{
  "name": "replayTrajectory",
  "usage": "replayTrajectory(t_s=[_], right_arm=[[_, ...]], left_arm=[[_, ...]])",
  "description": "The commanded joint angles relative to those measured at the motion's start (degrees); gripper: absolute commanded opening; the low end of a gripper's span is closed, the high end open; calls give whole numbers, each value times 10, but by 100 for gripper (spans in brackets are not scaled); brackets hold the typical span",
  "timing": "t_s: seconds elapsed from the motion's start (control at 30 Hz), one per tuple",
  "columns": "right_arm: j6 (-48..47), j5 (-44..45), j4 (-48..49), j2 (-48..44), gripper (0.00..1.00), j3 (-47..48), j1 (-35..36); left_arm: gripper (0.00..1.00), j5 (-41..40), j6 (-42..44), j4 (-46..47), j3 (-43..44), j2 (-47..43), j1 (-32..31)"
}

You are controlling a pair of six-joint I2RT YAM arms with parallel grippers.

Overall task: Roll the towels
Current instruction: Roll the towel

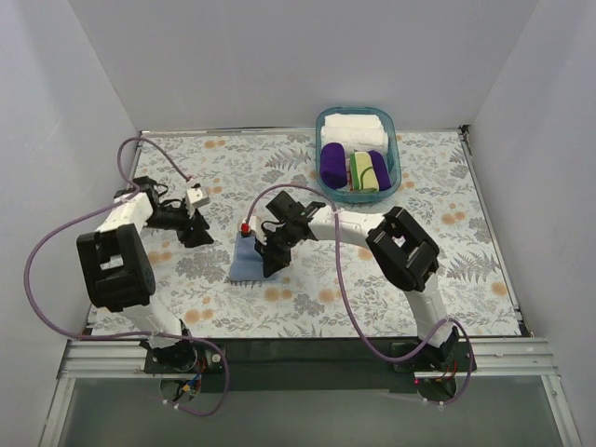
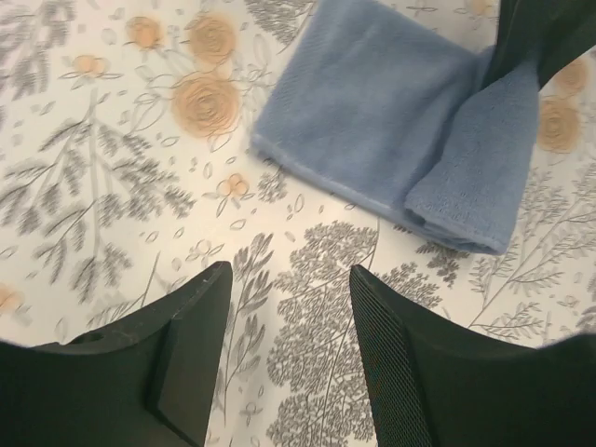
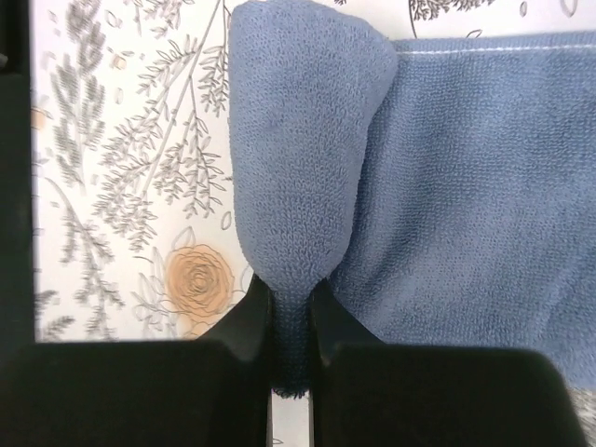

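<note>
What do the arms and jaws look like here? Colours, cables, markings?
Left arm and right arm: white links, chunky black joint housings. A purple cable loops from each base to the wrist. Left gripper: matte black jaws, one finely meshed inside. Right gripper: black too. A small white box sits on the left wrist. No lettering visible.

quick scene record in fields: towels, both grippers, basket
blue towel: on the table, one edge lifted into a fold
right gripper: shut on that fold
left gripper: open, empty, beside the blue towel, not touching it
yellow-green towel: in the basket, between purple rolls
basket, far end: white folded towels
</note>
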Motion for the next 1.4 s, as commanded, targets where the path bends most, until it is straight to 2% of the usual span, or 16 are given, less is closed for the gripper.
replayTrajectory(t_s=[0.0,0.1,0.13,0.23,0.37,0.67,0.93,0.97,1.03,1.1,1.13,1.17,1.23,1.27,1.33,1.37], right_arm=[[77,-93,-124,59,1,36,-14],[93,-125,-155,104,1,76,-26],[99,-140,-161,115,1,84,-32],[124,-187,-159,150,1,99,-49],[139,-208,-163,189,1,126,-63],[142,-197,-211,241,1,178,-79],[152,-178,-215,244,1,191,-79],[152,-176,-215,243,1,190,-80],[158,-173,-214,242,1,191,-80],[166,-165,-213,241,13,188,-81],[169,-159,-210,240,20,187,-85],[172,-156,-209,238,30,185,-86],[182,-146,-206,231,35,181,-95],[185,-141,-204,227,40,181,-99],[193,-136,-200,223,42,181,-108],[196,-131,-198,219,48,180,-112]], left_arm=[[50,10,-5,65,-67,-93,15],[54,-9,15,109,-147,-198,8],[55,-43,15,138,-169,-249,-3],[55,-114,19,180,-237,-307,-77],[55,-153,8,218,-294,-393,-192],[56,-220,-16,278,-344,-374,-341],[54,-297,-45,345,-358,-314,-405],[53,-307,-44,345,-358,-296,-412],[40,-331,-47,341,-361,-284,-417],[28,-343,-51,327,-360,-274,-419],[16,-350,-52,306,-361,-274,-419],[13,-353,-56,295,-362,-276,-419],[3,-345,-64,249,-366,-281,-419],[0,-340,-70,239,-368,-283,-419],[0,-338,-90,206,-372,-287,-420],[0,-327,-94,195,-368,-285,-418]])
